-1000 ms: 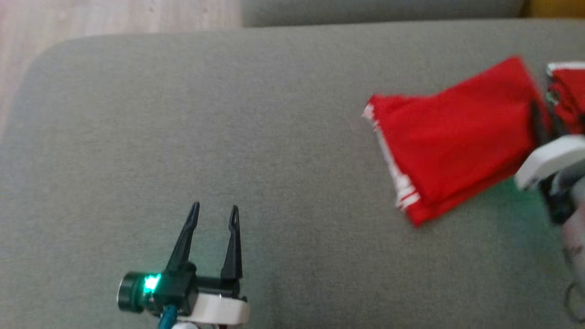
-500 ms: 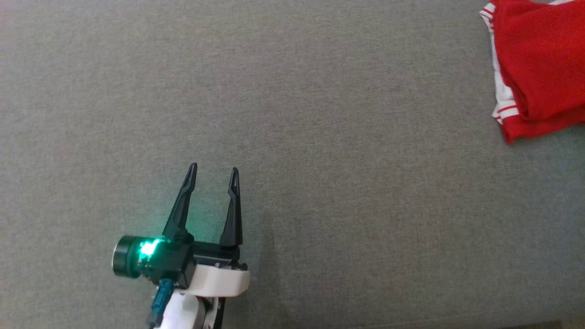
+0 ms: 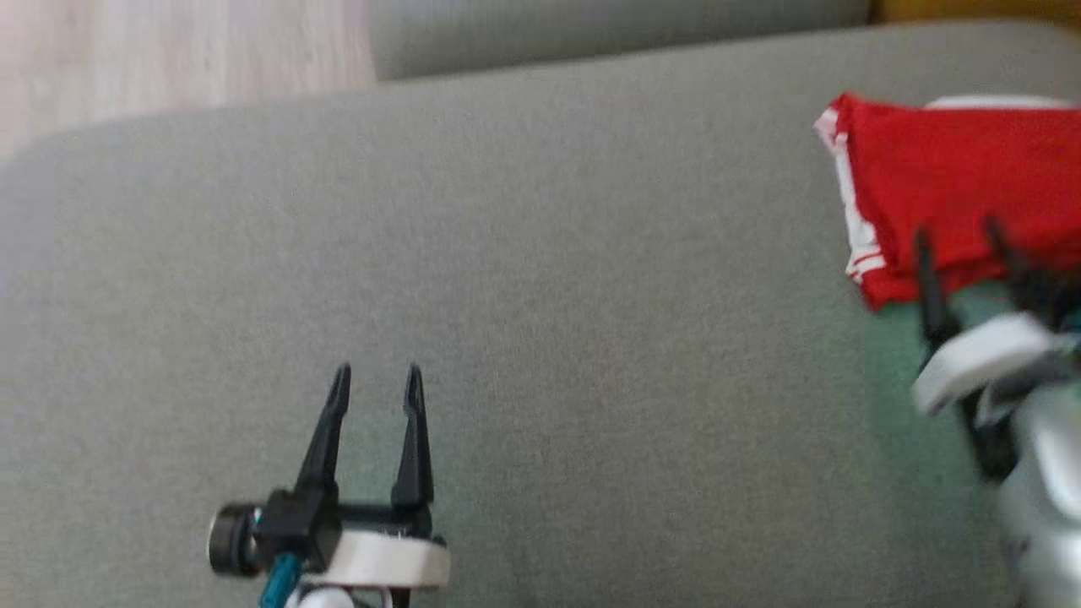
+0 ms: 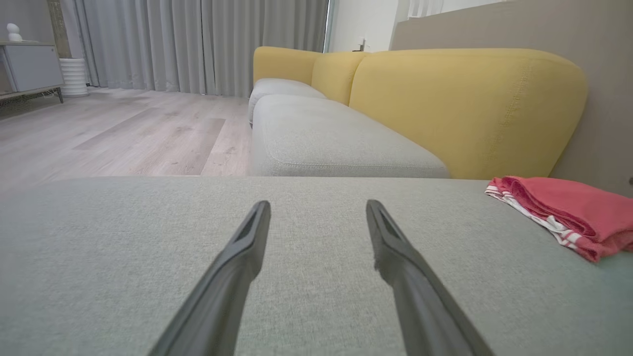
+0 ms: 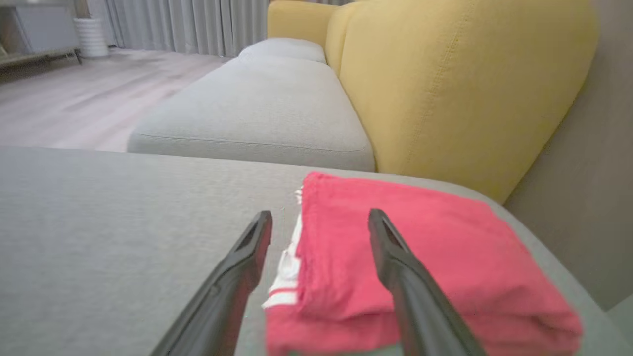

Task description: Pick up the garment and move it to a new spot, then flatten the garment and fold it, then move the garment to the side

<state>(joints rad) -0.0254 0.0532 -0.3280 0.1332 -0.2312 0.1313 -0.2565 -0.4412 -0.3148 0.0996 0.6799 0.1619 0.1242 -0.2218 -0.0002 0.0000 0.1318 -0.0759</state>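
You have both tools spread wide and empty: left tool [image 3: 376, 380] over bare grey cushion [image 3: 549, 279], right tool [image 3: 957, 232] at the near edge of the folded red garment [image 3: 946, 160], far right.

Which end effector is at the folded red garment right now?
The right end effector, at the cushion's right side: its open fingers frame the garment's near edge. The left end effector is open over bare grey cushion, well apart from it.

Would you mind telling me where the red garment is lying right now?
The red garment lies at the head view's far right on the grey cushion, its near edge at the open right gripper.
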